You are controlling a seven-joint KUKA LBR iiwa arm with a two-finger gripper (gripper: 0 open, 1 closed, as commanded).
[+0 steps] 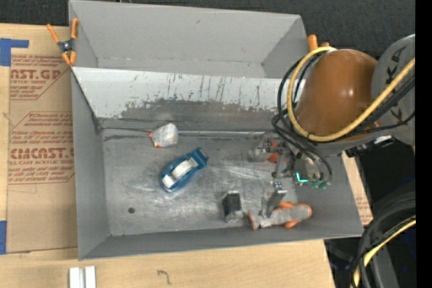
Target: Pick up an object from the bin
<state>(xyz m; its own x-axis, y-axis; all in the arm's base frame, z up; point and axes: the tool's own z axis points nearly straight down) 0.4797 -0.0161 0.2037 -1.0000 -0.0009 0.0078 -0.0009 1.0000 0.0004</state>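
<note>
The arm's end effector (273,197) hangs low in the near right corner of the grey bin (202,44), just above a grey-and-orange object (287,214) on the floor; whether it is open or closed cannot be told. A small black block (231,206) lies beside that object, with a blue toy car (182,170) and a crumpled white piece (164,135) farther left.
</note>
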